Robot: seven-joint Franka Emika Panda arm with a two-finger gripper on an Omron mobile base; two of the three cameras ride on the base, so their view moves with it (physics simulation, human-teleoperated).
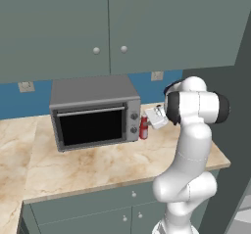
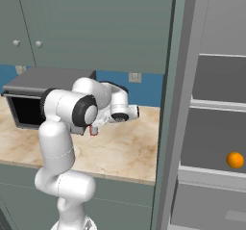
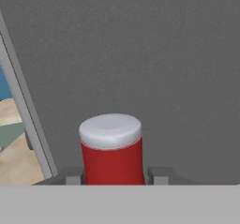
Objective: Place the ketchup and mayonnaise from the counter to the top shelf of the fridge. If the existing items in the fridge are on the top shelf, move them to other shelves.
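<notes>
Gripping the ketchup beside the microwave

We find the tool clamped on the ketchup, fingers flanking its red body. The bottle stands on the counter against the microwave. Beyond, an orange fruit sits on a lower fridge shelf.
</notes>
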